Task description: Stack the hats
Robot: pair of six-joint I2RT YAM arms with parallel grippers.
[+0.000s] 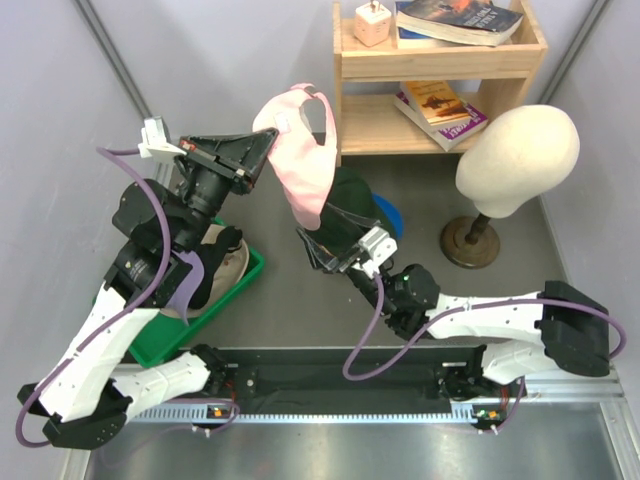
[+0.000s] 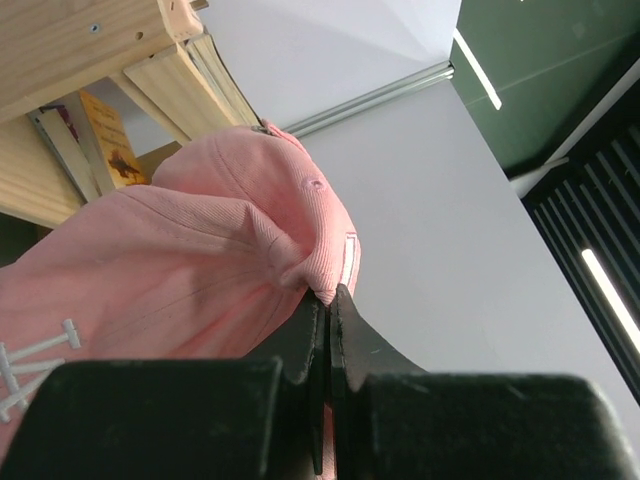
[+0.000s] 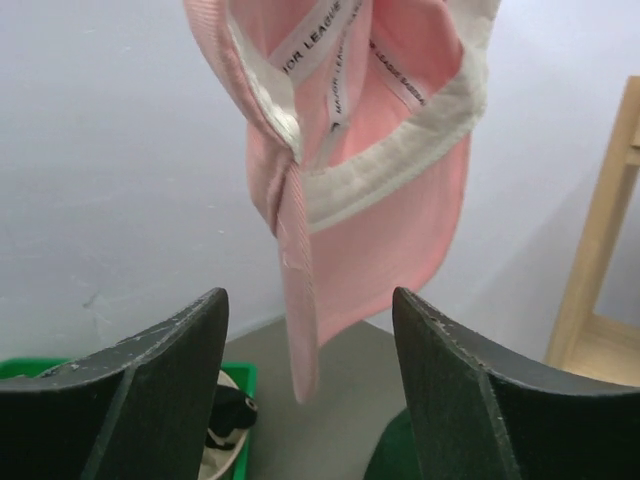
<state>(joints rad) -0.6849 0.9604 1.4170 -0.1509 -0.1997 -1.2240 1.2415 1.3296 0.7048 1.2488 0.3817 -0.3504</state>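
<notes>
Cap status: the pale pink cap (image 1: pixel 300 165) hangs in the air near the middle of the table (image 1: pixel 300 310), in front of the wooden shelf (image 1: pixel 345 95). The left gripper (image 1: pixel 258 150) has its jaws pressed tight together on a fold of the crown (the left wrist view shows the fabric bunched at the tips). The cap's brim droops down towards the right gripper (image 1: pixel 335 245).

We see the right gripper's jaws standing well apart with nothing in them. In its wrist view the cap's lower edge hangs in front of the gap, and we cannot tell whether it touches.

Just behind the right gripper a dark hat (image 1: pixel 352 192) lies on the table with blue fabric (image 1: pixel 390 215) beside it (one hat or two, we cannot tell).

Left side: a green bin (image 1: pixel 245 275) holds more hats, a lavender one (image 1: pixel 185 285) among them, partly hidden by the left arm.

Right side: a cream mannequin head (image 1: pixel 520 155) stands on a dark stand, well apart from the pink cap. The shelf holds books (image 1: pixel 440 105) and a pale cube-shaped ornament.
</notes>
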